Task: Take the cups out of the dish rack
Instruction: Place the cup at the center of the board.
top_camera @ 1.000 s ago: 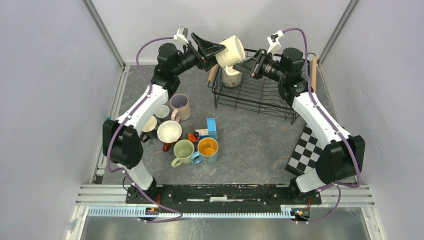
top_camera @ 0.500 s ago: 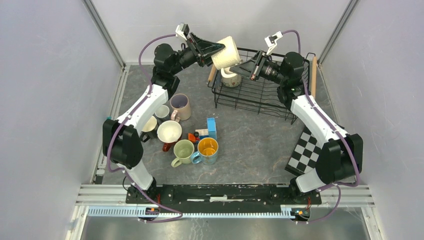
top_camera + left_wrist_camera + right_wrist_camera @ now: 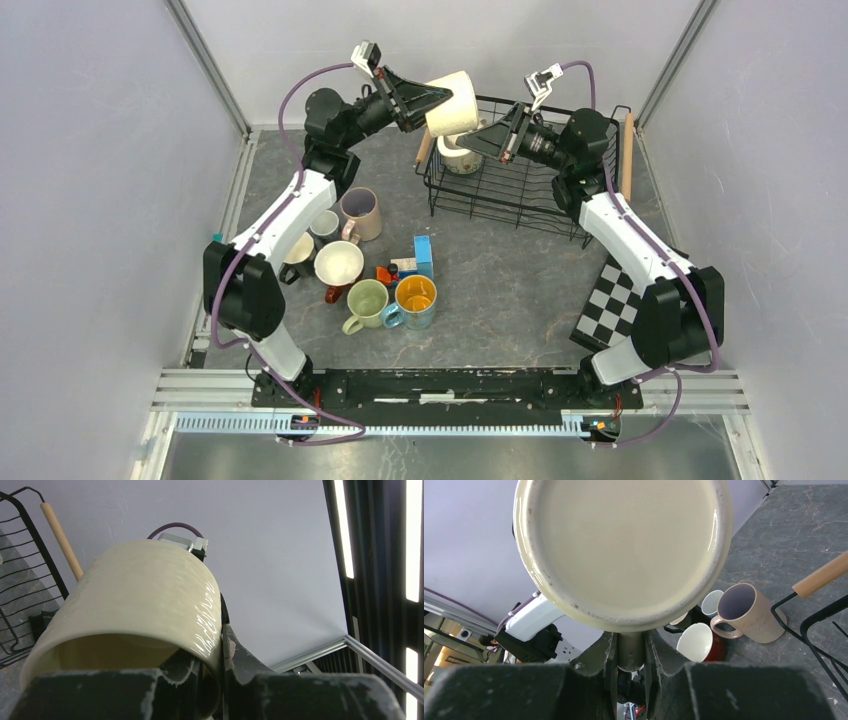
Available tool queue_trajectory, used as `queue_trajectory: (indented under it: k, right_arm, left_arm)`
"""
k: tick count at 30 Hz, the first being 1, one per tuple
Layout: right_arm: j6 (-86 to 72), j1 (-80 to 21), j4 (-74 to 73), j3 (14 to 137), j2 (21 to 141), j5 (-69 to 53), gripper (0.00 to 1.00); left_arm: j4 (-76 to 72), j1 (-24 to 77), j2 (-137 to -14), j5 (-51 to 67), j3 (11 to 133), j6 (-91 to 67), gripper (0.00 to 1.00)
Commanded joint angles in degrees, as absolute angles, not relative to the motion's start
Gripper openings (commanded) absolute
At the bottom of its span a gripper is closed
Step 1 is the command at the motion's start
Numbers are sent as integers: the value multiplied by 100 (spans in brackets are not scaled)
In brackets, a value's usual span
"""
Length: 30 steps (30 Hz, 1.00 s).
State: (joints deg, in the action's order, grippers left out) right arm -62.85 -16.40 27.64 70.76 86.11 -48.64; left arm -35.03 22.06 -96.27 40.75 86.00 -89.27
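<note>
Since a second ago our left gripper (image 3: 436, 97) has closed on the cream mug (image 3: 460, 102) by its rim, top centre above the dish rack (image 3: 520, 192). Our right gripper (image 3: 480, 130) clamps the handle. We risk dropping it if both pull.

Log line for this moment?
handover | left gripper: pinching cream cup rim | right gripper: on its handle | rack: second cup inside
</note>
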Motion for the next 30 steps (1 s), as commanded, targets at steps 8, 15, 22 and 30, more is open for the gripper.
queue_trajectory:
  k: [8, 15, 22, 30]
  right_arm:
    - [-3772, -1511, 237, 7738, 7709, -3353, 78]
    - [-2558, -1473, -1710, 8179, 6896, -1342, 97]
    - [-2197, -1360, -2482, 8913, 7046, -810, 98]
    - [-2209, -399, -2830, 9404, 7561, -1103, 98]
  left_arm:
    - [-2495, 2128, -9258, 4080, 9531, -8113, 2]
    - [-672, 2346, -9275, 4074, 10111, -6805, 2]
    - [1492, 3041, -9315, 3519, 10509, -5165, 2]
    - [3363, 3994, -9414, 2594, 10610, -3590, 2]
